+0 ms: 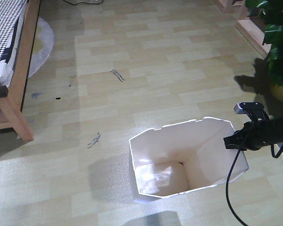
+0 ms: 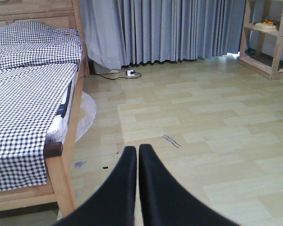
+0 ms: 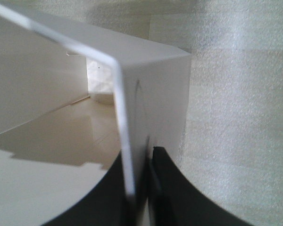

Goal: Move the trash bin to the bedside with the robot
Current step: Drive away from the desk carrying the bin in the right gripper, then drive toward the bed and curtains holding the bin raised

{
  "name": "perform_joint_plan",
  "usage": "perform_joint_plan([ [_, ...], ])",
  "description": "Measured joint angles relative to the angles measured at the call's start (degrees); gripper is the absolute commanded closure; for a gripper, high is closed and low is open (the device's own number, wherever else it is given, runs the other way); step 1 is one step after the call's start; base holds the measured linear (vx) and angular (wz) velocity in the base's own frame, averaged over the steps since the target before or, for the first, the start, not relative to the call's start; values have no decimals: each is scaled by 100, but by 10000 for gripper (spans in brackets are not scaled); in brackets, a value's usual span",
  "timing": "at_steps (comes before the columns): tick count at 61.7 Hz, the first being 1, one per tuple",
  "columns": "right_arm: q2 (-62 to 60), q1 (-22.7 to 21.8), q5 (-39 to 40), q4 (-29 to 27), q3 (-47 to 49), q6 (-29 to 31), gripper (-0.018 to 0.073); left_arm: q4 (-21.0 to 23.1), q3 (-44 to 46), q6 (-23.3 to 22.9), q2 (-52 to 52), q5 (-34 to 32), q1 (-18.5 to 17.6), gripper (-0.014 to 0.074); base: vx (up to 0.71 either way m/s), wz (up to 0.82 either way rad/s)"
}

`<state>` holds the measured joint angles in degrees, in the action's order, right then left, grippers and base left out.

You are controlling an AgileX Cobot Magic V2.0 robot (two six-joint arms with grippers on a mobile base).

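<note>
The white trash bin [image 1: 170, 146] is held up off the pale wood floor at the lower middle of the front view, its cream inside showing. My right gripper [image 1: 232, 141] reaches in from the right and is shut on the bin's right rim. In the right wrist view the thin wall [image 3: 151, 80] runs between the two black fingers of that gripper [image 3: 140, 153]. The bedside, a light wooden bed frame [image 1: 20, 70] with checked bedding [image 2: 28, 94], lies far left, well apart from the bin. My left gripper [image 2: 137, 148] is shut on nothing, pointing nearly level across the room.
A potted plant [image 1: 278, 42] and a low wooden shelf [image 1: 252, 28] stand at the right. A round pale rug [image 1: 40, 42] lies by the bed. Grey curtains [image 2: 170, 28] and a power strip [image 2: 129, 72] line the far wall. A black cable [image 1: 231, 188] hangs from my right arm.
</note>
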<state>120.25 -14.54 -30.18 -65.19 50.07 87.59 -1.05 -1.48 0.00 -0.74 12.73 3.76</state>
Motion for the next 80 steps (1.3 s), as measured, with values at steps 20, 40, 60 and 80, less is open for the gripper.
perform_joint_plan([
  [20,0,0,44,0,0,0,566,0,0,0,0,0,0,603,27,0],
  [40,0,0,44,0,0,0,566,0,0,0,0,0,0,603,27,0],
  [60,0,0,51,0,0,0,566,0,0,0,0,0,0,603,31,11],
  [80,0,0,51,0,0,0,566,0,0,0,0,0,0,603,33,16],
])
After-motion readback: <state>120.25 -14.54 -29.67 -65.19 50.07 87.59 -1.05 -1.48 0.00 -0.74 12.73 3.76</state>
